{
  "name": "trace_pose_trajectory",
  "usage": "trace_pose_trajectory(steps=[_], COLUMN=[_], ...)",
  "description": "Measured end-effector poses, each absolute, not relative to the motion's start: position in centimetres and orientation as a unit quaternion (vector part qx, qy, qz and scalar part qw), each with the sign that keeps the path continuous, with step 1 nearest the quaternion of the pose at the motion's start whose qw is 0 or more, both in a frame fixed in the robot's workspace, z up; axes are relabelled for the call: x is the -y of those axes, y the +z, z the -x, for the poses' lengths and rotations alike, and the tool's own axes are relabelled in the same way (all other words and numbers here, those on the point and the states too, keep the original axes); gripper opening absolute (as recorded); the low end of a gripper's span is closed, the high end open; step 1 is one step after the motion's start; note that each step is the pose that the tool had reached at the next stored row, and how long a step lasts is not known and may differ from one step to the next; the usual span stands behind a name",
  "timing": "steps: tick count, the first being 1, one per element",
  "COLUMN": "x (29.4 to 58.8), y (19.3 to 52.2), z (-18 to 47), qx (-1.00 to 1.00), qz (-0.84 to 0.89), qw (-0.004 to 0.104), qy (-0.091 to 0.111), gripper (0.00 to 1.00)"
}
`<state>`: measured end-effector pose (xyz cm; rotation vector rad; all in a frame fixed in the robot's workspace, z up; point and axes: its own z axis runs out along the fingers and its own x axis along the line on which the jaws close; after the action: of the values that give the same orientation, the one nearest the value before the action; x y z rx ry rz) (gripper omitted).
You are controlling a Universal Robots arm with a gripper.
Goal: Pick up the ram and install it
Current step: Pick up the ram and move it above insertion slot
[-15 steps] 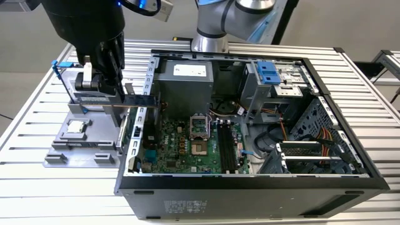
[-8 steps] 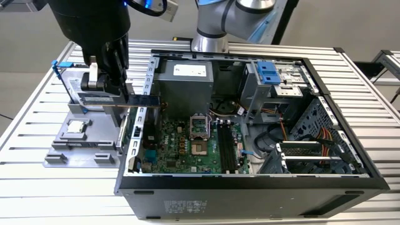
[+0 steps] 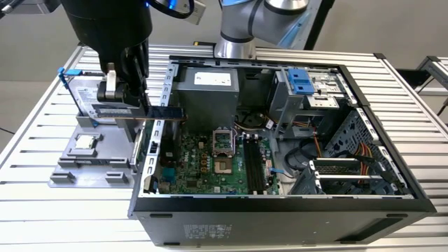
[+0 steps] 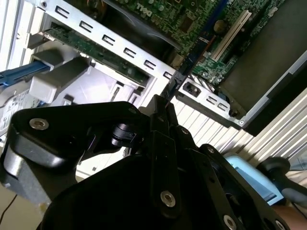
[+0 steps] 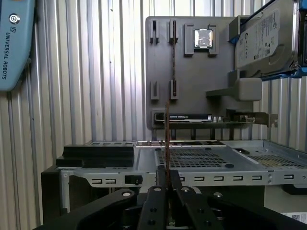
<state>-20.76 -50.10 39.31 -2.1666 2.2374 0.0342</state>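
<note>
- One stick, the ram, is clamped edge-on between the jaws of the gripper. The hold looks firm and square.
- It hangs above the case wall on the exterior view's left, beside the grey holder on the table.
- Carrying it well, I judge, means holding it level and clear of that wall's rim.
- Farther in, the black memory slots run crosswise to the stick, so its long edge must be squared to them.

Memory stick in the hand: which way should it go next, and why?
Probably sideways toward the exterior view's right, above the case. The hand grips the memory stick level over the case's side wall, and the long black slots on the board lie further that way and lower.
</note>
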Motion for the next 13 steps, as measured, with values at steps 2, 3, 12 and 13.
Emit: trace_pose_trajectory(steps=[2,3,12,13], x=[50.1,50.1,50.1,50.1], y=[39.3,39.3,39.3,39.3], z=[20.6,20.5,19.5,19.3], qx=[-0.718,-0.718,-0.718,-0.718], qz=[0.696,0.696,0.696,0.696], qw=[0.013,0.013,0.013,0.013], qy=[0.011,0.011,0.011,0.011], gripper=[0.0,0.0,0.0,0.0])
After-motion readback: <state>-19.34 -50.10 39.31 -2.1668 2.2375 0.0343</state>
